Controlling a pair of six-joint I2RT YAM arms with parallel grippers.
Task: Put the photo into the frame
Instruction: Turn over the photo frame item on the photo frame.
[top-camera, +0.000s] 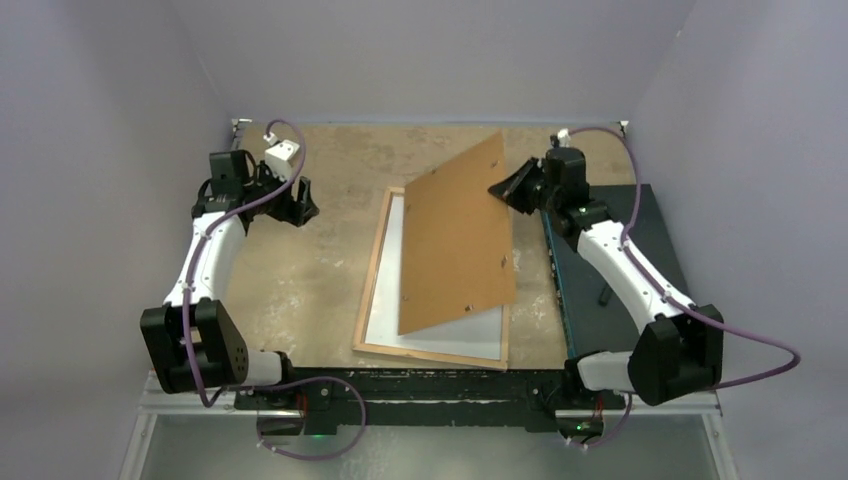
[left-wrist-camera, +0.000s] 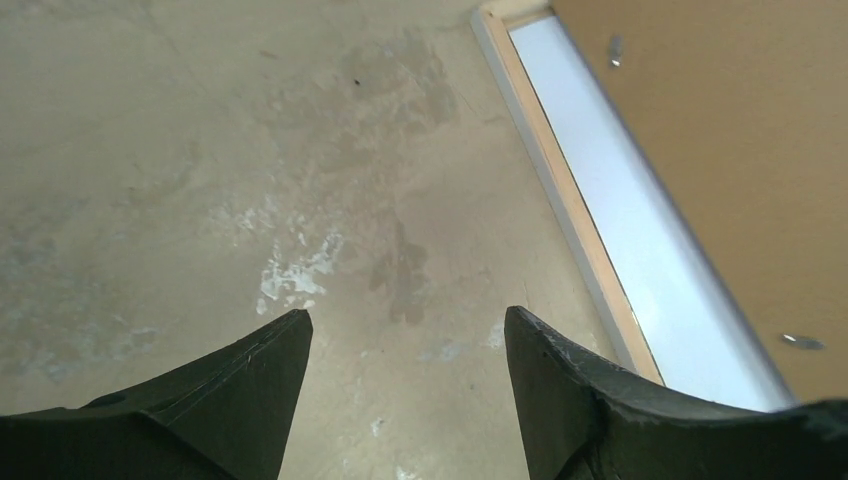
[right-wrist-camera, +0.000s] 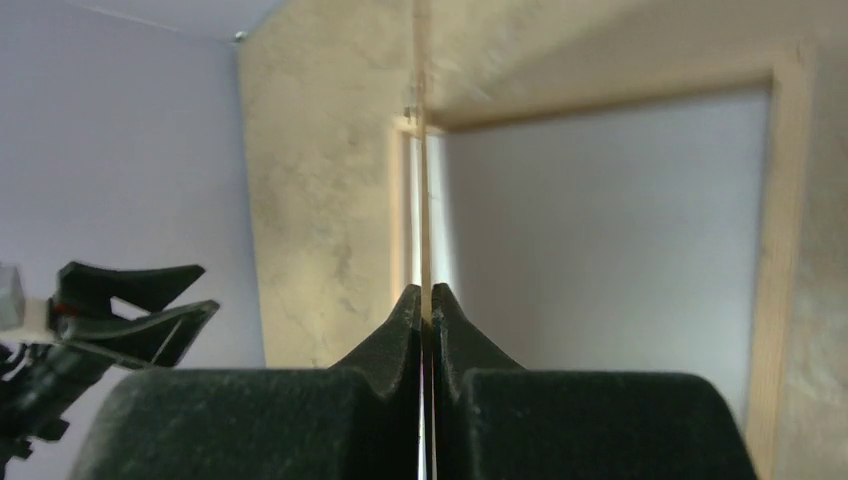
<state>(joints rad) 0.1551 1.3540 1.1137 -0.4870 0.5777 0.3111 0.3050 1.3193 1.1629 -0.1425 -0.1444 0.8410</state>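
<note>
From above, the frame (top-camera: 372, 280) is seen laid back-up on the table (top-camera: 300, 300), the photo (top-camera: 440, 330) (white back showing) seated inside it. At the left wrist, the left gripper (left-wrist-camera: 405, 320) is spread apart, empty. At the right wrist, the right gripper (right-wrist-camera: 425, 295) is clamped on the backing board (right-wrist-camera: 422, 150).

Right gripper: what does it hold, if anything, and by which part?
The right gripper holds the brown board by its thin right edge, near the far corner, jaws shut on it. The left gripper holds nothing.
</note>
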